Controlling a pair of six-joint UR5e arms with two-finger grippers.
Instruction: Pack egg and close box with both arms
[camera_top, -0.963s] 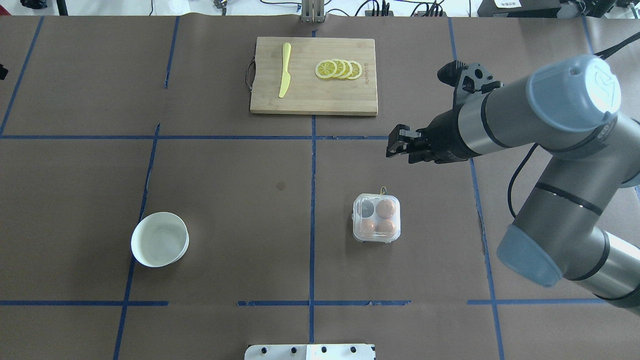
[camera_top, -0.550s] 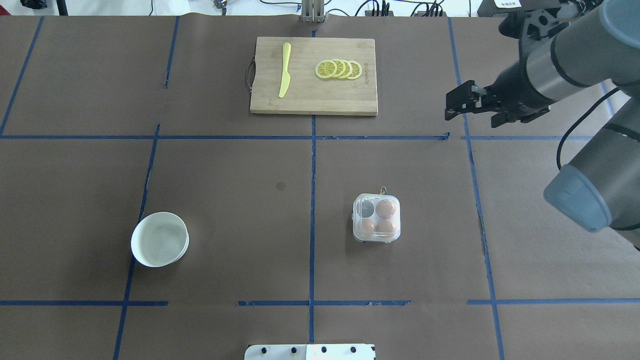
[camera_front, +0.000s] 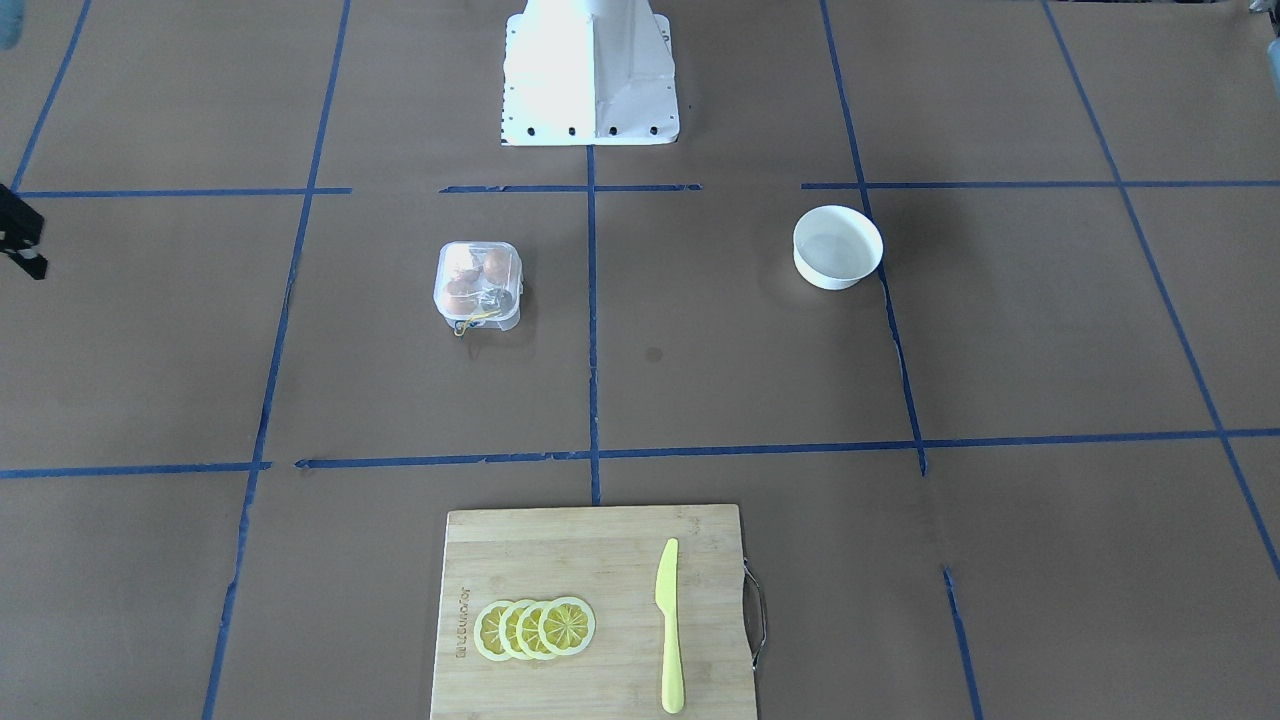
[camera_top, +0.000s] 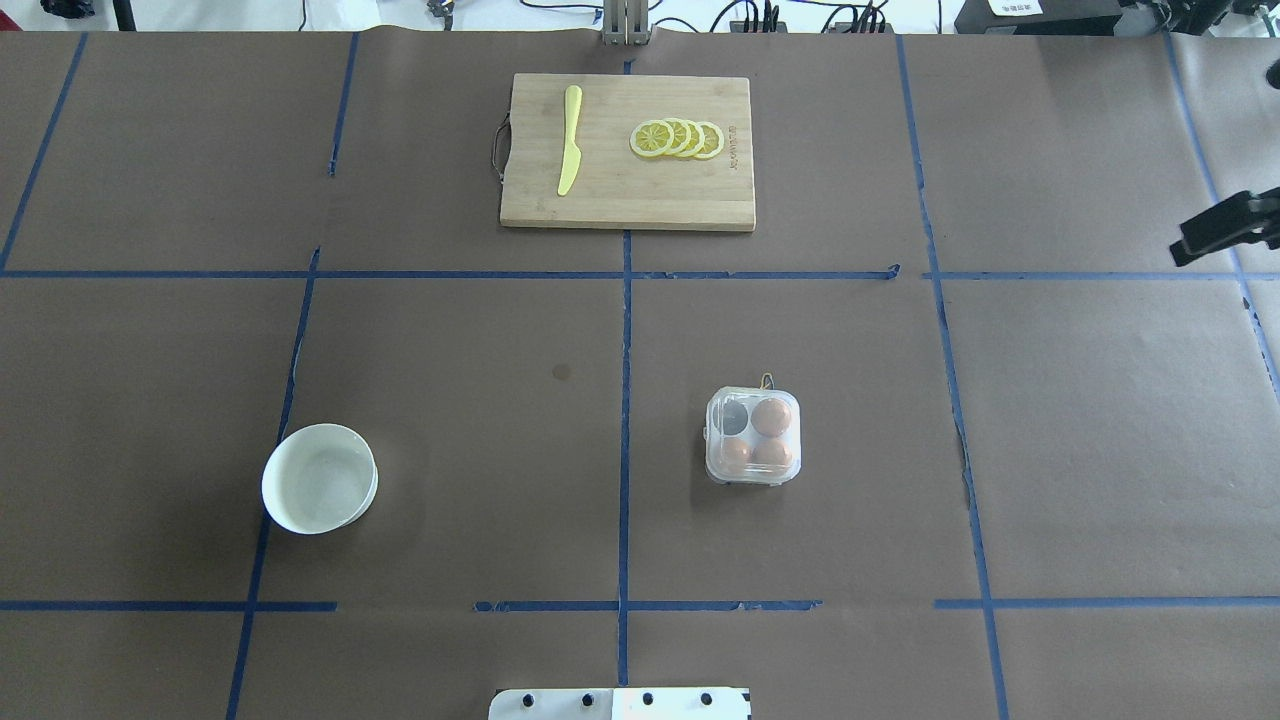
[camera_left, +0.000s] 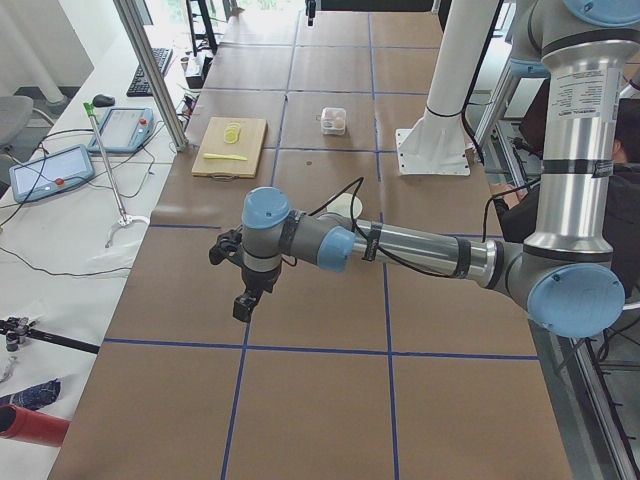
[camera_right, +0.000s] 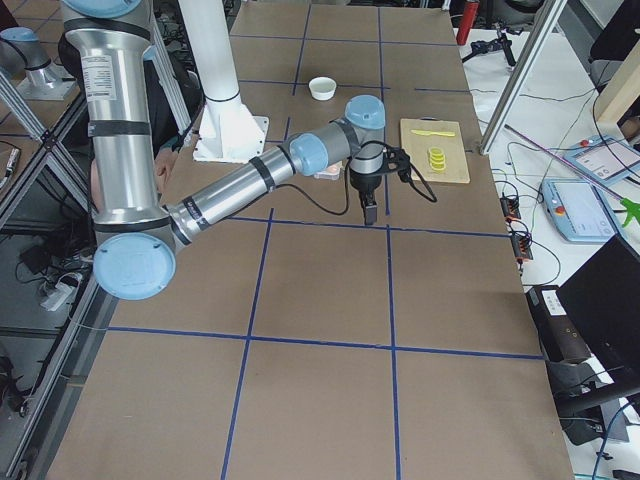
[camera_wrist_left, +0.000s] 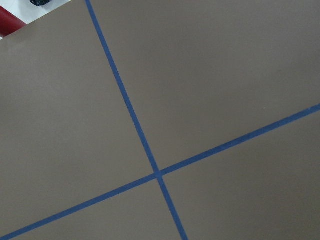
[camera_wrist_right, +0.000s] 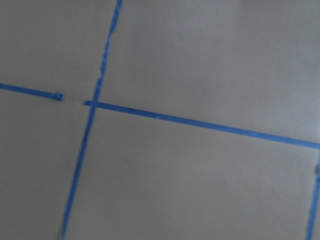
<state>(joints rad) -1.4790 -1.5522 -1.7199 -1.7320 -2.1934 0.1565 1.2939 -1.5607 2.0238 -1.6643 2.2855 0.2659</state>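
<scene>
Three eggs (camera_top: 771, 417) sit in the closed box (camera_top: 752, 437), right of the tabletop's (camera_top: 450, 400) centre; the right tool (camera_top: 1190, 240) hangs nearer, well apart outward; the left tool (camera_left: 243, 308) farther; both tools are spread wide open.

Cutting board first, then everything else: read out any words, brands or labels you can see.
Cutting board: engraved brand mark by one short edge, too small to read.
Left arm: white label on its upright link, print too blurred.
Nothing else legible.
</scene>
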